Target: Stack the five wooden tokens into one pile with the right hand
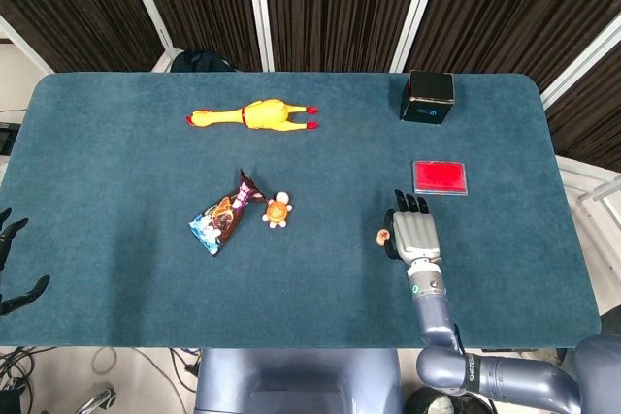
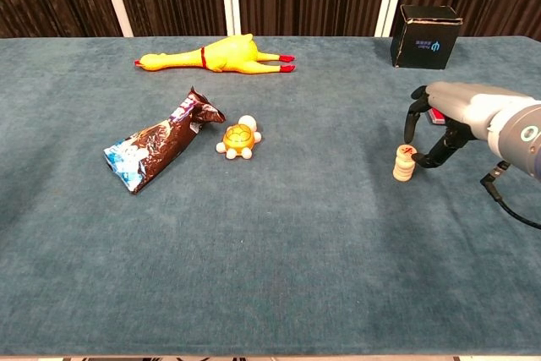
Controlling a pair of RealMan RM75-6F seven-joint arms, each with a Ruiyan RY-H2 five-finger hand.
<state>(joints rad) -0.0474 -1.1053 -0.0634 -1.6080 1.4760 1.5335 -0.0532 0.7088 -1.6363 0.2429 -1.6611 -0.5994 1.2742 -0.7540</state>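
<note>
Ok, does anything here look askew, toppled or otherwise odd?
Only slightly: the token pile beside the right hand stands, but its top tokens look shifted a little off the lower ones. Nothing is spilled or damaged.

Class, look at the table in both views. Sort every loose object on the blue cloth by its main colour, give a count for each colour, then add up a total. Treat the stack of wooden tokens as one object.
Yellow: 1, the rubber chicken toy.
Orange: 1, the small turtle toy.
Brown: 1, the crinkled snack packet.
Black: 1, the cardboard box.
Red: 1, the flat rectangular pad.
Pale wood: 1, the stack of round tokens.
Total: 6
</note>
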